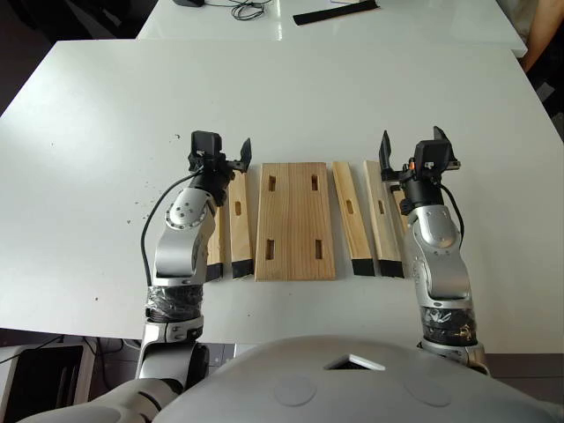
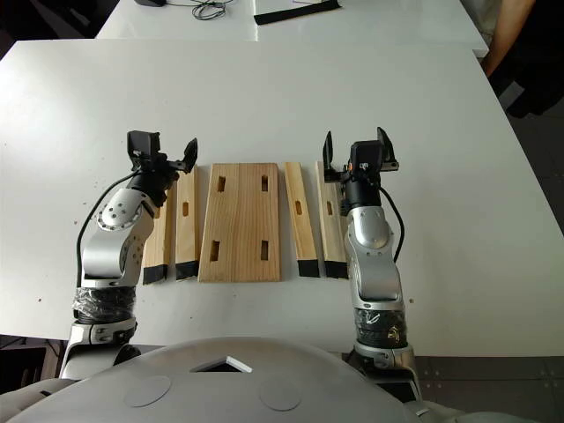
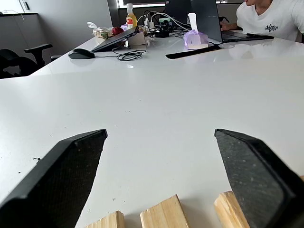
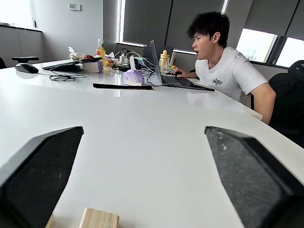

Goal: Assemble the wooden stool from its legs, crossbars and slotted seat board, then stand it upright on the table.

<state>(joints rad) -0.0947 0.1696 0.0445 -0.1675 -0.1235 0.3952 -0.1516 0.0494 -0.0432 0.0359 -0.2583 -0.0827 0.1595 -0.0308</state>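
Note:
The slotted seat board point(image 1: 295, 220) lies flat in the middle of the white table point(image 1: 291, 97). Three wooden slats, two showing black ends point(image 1: 240, 220), lie along its left side. On its right lie more slats point(image 1: 351, 216), also black-tipped. My left gripper point(image 1: 220, 146) hovers open over the far ends of the left slats point(image 3: 161, 216), holding nothing between its fingers point(image 3: 61, 175). Over the far ends of the right slats, my right gripper point(image 1: 411, 139) is open and empty as well; one slat end point(image 4: 99, 219) shows between its fingers point(image 4: 251, 171).
Bare tabletop stretches beyond the wood towards the far edge. A second table behind it carries a black strip point(image 1: 335, 12), a mouse point(image 3: 81, 53) with cables, a laptop and small items. The near table edge runs just behind my arms.

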